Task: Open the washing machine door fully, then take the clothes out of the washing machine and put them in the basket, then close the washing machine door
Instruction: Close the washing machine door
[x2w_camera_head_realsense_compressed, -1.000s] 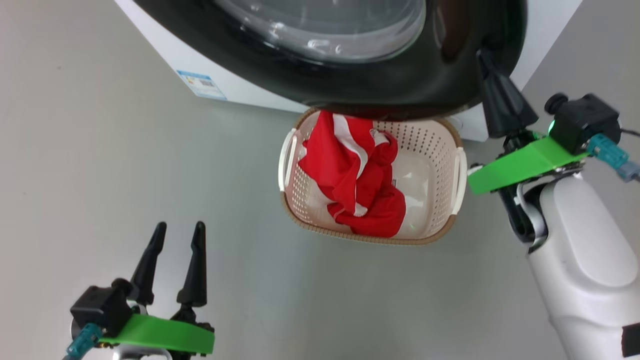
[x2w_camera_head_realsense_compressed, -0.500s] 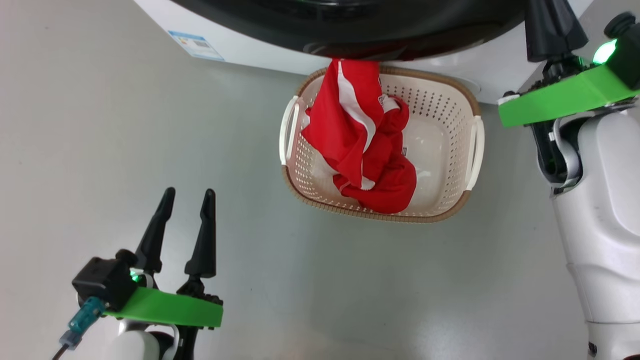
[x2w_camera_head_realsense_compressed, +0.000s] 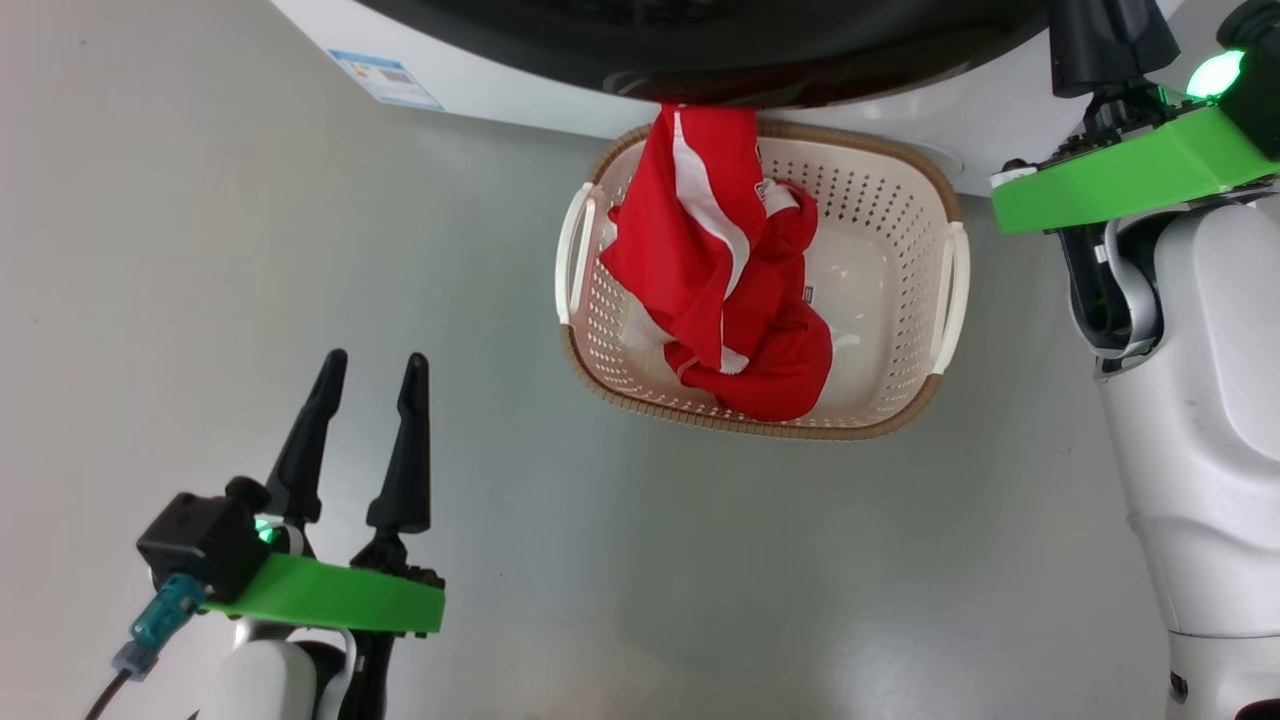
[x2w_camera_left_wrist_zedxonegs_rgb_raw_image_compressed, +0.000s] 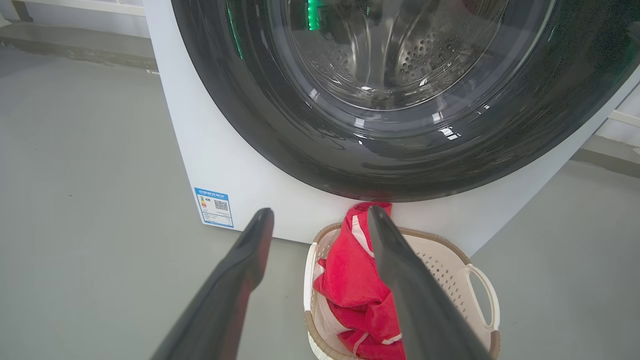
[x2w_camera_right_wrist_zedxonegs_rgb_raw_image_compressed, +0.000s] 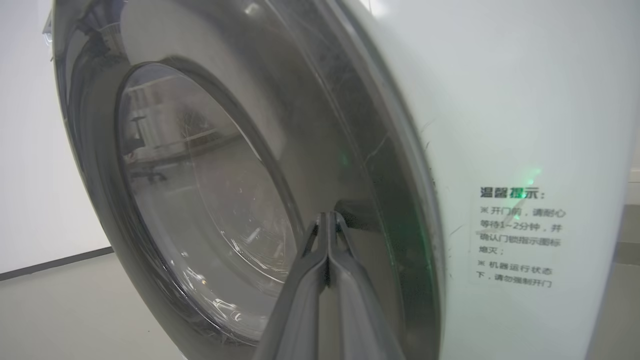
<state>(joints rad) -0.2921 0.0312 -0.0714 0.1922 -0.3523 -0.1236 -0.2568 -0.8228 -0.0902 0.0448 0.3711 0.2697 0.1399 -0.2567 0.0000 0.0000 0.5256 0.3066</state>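
The basket (x2w_camera_head_realsense_compressed: 900, 180) of red clothes (x2w_camera_head_realsense_compressed: 720, 280) sits on the grey floor (x2w_camera_head_realsense_compressed: 200, 250) against the washing machine (x2w_camera_left_wrist_zedxonegs_rgb_raw_image_compressed: 175, 125), my left claw (x2w_camera_head_realsense_compressed: 375, 358) spread, my right claw (x2w_camera_right_wrist_zedxonegs_rgb_raw_image_compressed: 328, 215) pressed together at its door (x2w_camera_right_wrist_zedxonegs_rgb_raw_image_compressed: 200, 200).

Gloss, cloth and plastic
The washing machine door (x2w_camera_left_wrist_zedxonegs_rgb_raw_image_compressed: 300, 125) has a glossy black rim around clear glass, the perforated steel drum (x2w_camera_left_wrist_zedxonegs_rgb_raw_image_compressed: 425, 60) shining behind; the washing machine (x2w_camera_left_wrist_zedxonegs_rgb_raw_image_compressed: 225, 165) casing is smooth white, the clothes (x2w_camera_head_realsense_compressed: 720, 300) soft red cloth, the basket (x2w_camera_head_realsense_compressed: 880, 270) cream perforated plastic, the floor (x2w_camera_head_realsense_compressed: 200, 250) smooth grey
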